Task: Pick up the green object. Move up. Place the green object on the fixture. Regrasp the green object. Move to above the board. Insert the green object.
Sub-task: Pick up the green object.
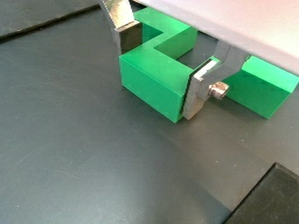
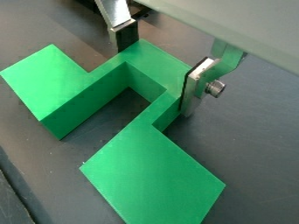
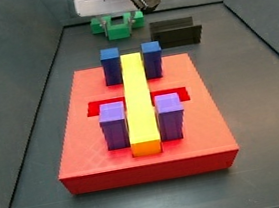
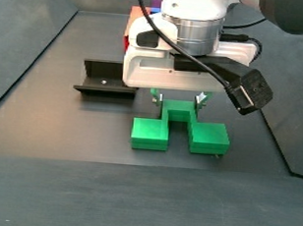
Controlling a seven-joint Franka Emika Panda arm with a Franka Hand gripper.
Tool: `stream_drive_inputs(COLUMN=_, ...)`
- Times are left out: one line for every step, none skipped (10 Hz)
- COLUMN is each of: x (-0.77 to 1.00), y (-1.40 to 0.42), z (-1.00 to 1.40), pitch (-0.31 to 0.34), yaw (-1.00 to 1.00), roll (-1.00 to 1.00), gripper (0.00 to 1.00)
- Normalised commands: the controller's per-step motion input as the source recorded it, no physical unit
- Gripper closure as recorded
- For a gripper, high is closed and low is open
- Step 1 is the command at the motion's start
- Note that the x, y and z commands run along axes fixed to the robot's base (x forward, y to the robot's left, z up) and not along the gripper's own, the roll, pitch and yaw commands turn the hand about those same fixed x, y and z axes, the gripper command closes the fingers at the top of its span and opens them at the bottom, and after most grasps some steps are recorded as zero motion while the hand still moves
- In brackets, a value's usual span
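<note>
- Looking at this, you're on the very first step: the pick of the green object (image 4: 178, 127), which sits flat on the bench (image 4: 55, 191) around the middle of that side view, and at the top centre of the other one (image 3: 116, 24).
- Your gripper (image 4: 180, 100) is right down on it. In both wrist views the silver fingers (image 1: 201, 90) straddle the narrow raised centre of the piece, one plate on each side (image 2: 198, 86).
- Jaw state: they look closed in to the width of that centre rib, pads touching or just about touching it. I can't swear from these shots that it's a firm pinch and not a hair of gap, so I'd call it pinching the green object, loosely judged.
- Nothing's lifted yet as far as I can see; the block's underside looks flush with the bench.
- The fixture (image 4: 103, 79) is to the left of the gripper in that side view, near but apart from the green piece, and it looks empty. In the other side view it shows as a dark box at upper right (image 3: 176, 33).
- The board (image 3: 146, 156) with its yellow bar (image 3: 139, 101) and the blue and purple blocks fills the lower middle of that view, well apart from the action.
- Next move, I reckon: make sure the squeeze is solid, then go straight up. The wide arms of the piece stick out past the fingers, so a crooked lift could tilt it in the grip.
</note>
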Motion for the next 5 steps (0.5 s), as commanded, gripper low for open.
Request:
stream_drive_inputs(x=0.0, y=0.0, z=0.0, pitch=0.0, yaw=0.0, roll=0.0, gripper=1.0)
stream_drive_inputs(x=0.0, y=0.0, z=0.0, pitch=0.0, yaw=0.0, roll=0.0, gripper=1.0)
stream_drive_inputs(x=0.0, y=0.0, z=0.0, pitch=0.0, yaw=0.0, roll=0.0, gripper=1.0)
stream_drive_inputs(x=0.0, y=0.0, z=0.0, pitch=0.0, yaw=0.0, roll=0.0, gripper=1.0)
stream_drive_inputs(x=0.0, y=0.0, z=0.0, pitch=0.0, yaw=0.0, roll=0.0, gripper=1.0)
